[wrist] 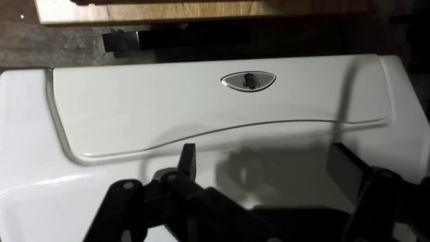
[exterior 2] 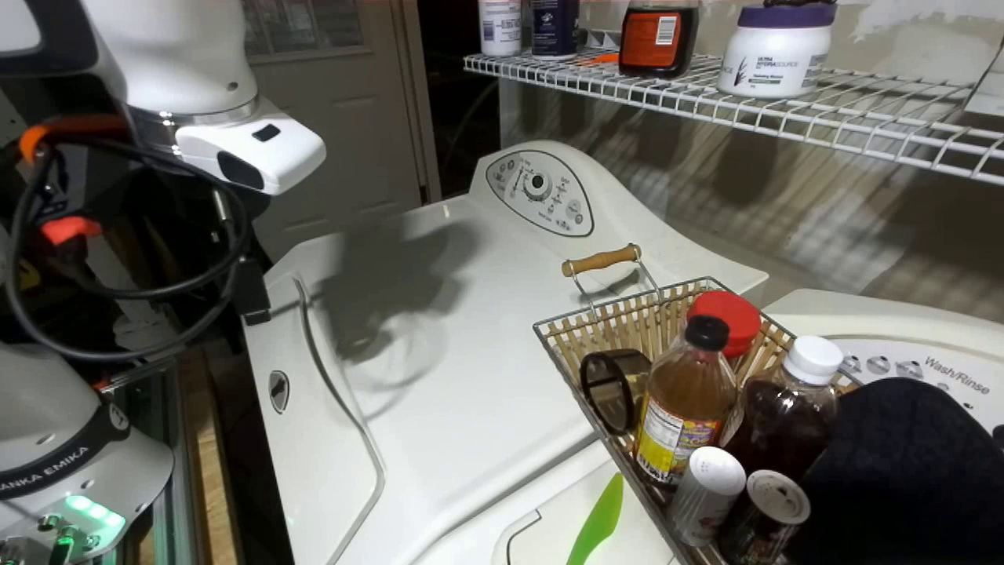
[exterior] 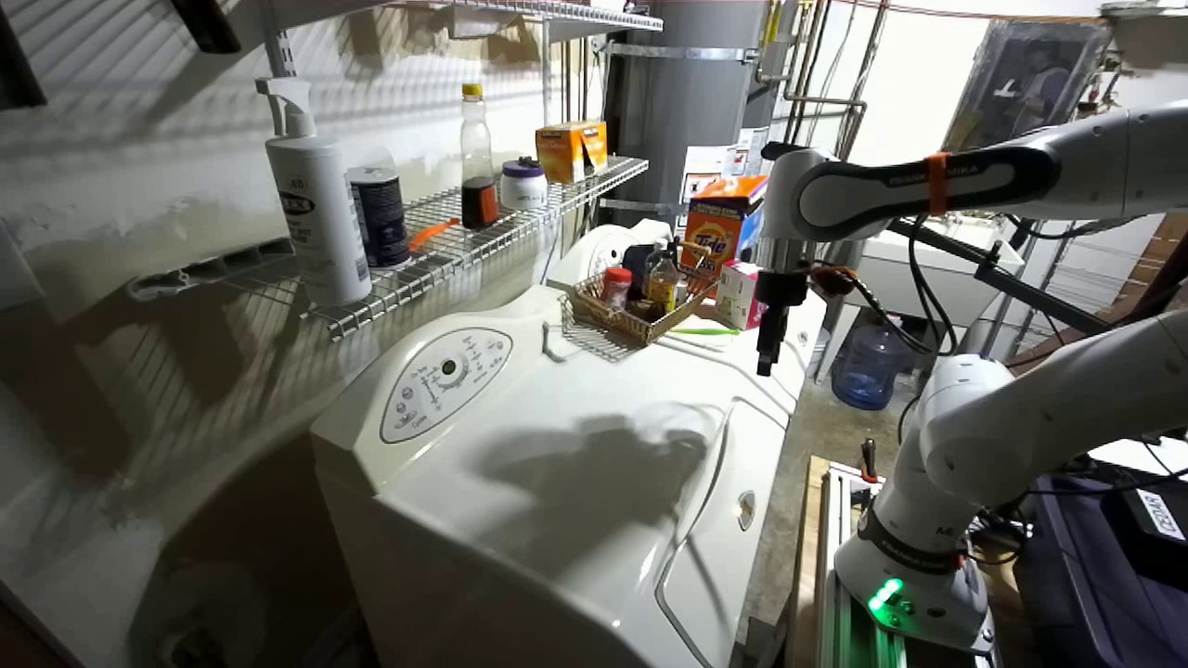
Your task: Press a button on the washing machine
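The washing machine (exterior: 548,390) is the large white appliance with a smooth rounded top; it also shows in an exterior view (exterior 2: 463,345) and in the wrist view (wrist: 141,107). Its oval grey-outlined control panel (exterior: 436,399) (exterior 2: 514,169) carries a dark-centred dial (exterior: 449,367) (exterior 2: 537,182) and small printed markings. The panel is out of the wrist view. My gripper (wrist: 262,149) points down, open and empty, with its fingers wide apart. In both exterior views it hangs (exterior: 765,366) (exterior 2: 255,310) near the machine's front edge, apart from the surface and across the top from the panel.
A wire shelf (exterior: 436,249) with bottles runs along the wall above the panel. A basket (exterior: 640,327) (exterior 2: 580,392) of bottles stands beside the panel. A neighbouring appliance (exterior 2: 886,318) reads "Wash/Rinse". A Tide box (exterior: 715,232) stands behind the basket.
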You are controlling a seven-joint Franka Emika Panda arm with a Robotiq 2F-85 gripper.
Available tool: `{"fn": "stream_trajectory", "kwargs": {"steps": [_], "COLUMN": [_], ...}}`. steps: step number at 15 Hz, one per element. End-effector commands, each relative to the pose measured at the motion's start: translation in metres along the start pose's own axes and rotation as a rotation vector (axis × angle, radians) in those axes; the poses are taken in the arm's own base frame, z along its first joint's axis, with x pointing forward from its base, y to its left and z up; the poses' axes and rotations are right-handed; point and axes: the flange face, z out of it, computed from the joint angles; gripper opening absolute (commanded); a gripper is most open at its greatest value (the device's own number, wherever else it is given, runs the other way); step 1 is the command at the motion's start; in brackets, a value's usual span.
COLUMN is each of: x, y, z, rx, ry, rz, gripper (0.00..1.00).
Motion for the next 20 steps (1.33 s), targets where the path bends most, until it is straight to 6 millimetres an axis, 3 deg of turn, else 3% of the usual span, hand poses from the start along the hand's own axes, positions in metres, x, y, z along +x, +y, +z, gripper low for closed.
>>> {"fn": "stream_trajectory", "kwargs": {"steps": [1,5,6,8,11,17,20], "x": [0.028,0.068,0.080,0.105,0.140,0.213,0.247], "y": [-0.029,-0.067,-0.074,-0.080,-0.079,-0.098,-0.093], "z": [-0.006,-0.009,-0.009,-0.005,0.001,0.009,0.012], "rx": [-0.061,-0.076,-0.081,-0.116,-0.147,-0.142,-0.146], "ry": [0.108,0.247,0.284,0.357,0.434,0.581,0.637], "rz": [-0.123,-0.231,-0.247,-0.281,-0.314,-0.302,-0.274], "gripper": [1.00,1.00,0.75,0.66,0.44,0.02,0.00]}}
